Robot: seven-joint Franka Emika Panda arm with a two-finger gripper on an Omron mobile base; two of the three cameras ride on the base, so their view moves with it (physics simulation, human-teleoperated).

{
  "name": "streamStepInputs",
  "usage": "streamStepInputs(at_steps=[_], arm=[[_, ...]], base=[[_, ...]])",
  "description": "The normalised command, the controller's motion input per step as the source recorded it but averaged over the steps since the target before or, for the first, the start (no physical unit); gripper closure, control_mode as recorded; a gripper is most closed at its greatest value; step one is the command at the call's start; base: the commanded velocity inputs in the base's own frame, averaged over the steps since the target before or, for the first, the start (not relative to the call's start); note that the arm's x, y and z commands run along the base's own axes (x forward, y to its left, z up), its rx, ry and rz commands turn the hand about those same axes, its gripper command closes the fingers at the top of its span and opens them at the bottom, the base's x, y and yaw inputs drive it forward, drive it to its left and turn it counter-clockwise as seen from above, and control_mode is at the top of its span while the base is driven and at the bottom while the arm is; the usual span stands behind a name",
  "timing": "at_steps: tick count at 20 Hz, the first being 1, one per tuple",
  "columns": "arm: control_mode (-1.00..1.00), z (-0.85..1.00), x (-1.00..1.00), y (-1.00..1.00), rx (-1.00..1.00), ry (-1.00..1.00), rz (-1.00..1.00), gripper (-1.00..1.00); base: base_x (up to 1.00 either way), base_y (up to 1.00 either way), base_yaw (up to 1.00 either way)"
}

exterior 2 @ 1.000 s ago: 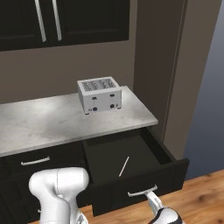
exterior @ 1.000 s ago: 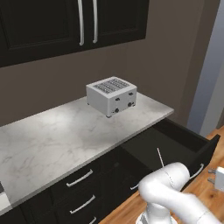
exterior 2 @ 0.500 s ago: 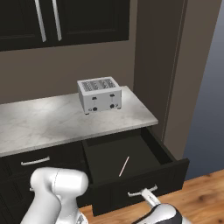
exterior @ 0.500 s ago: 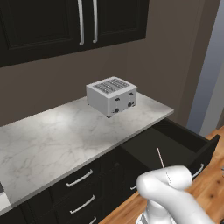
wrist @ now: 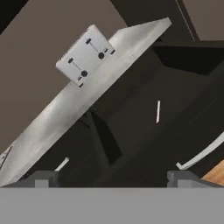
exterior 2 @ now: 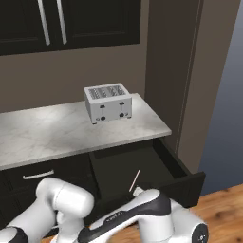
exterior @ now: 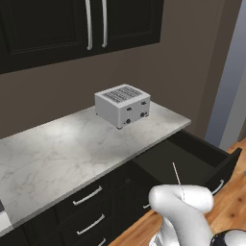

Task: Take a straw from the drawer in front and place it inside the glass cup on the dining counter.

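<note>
One thin pale straw (exterior 2: pixel 135 181) lies flat on the dark floor of the pulled-out drawer (exterior 2: pixel 163 161), nothing touching it. The right base view shows it slanting from the front of the drawer toward the back, with the robot's white arm crossing just in front of its near end. From the left base view the straw (exterior: pixel 176 174) reads as a short light line rising above the arm's white elbow, and the drawer's (exterior: pixel 206 153) front panel with its curved silver handle (exterior: pixel 218 187) stands out to the right. The hand view looks into the drawer at a roll: the straw (wrist: pixel 158 111) sits mid-frame, well ahead of the fingers (wrist: pixel 179 178), whose two dark tips stand wide apart and hold nothing. Both base views show a silver toaster (exterior: pixel 122 105) on the marble tabletop (exterior: pixel 57 153) above the drawer, and the hand view shows its knobbed face.
</note>
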Motion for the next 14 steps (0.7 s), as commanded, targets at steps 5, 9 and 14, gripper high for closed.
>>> streamStepInputs(at_steps=[5,9,14], arm=[[-1.00,1.00,0.05,0.55,-0.22,0.07,-0.01,-1.00],[-1.00,1.00,0.27,0.54,-0.16,0.20,0.00,-1.00],[-1.00,0.96,0.64,0.36,-0.11,0.24,0.00,-1.00]], base=[[0.00,0.00,0.00],[0.00,0.00,0.00],[0.00,0.00,0.00]])
